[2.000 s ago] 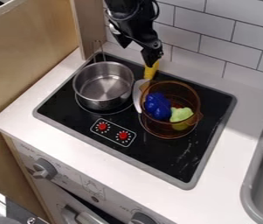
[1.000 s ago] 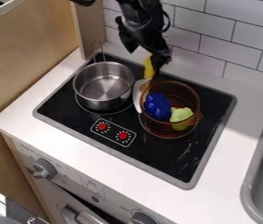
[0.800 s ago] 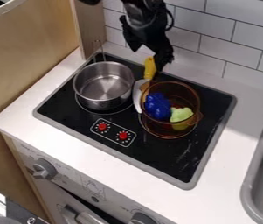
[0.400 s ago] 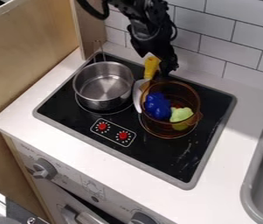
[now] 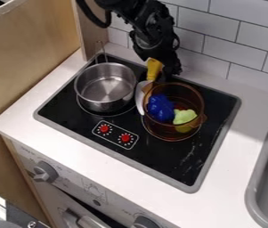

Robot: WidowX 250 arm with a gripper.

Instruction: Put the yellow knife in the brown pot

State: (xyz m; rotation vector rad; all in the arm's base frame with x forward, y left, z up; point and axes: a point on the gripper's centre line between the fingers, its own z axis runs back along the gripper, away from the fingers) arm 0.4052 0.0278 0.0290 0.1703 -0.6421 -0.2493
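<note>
The claw [image 5: 160,66] hangs over the cooktop's [image 5: 165,159] back edge, fingers apart, around the handle of the yellow knife [image 5: 154,69]. The knife lies in the narrow gap between the steel pot [image 5: 103,105] and the brown pot [image 5: 199,99], its blade just beside both. The tiled wall [image 5: 225,40] rises close behind; a wooden panel [image 5: 34,62] bounds one side. The white surface [image 5: 234,147] runs between cooktop and sink [image 5: 250,196].
</note>
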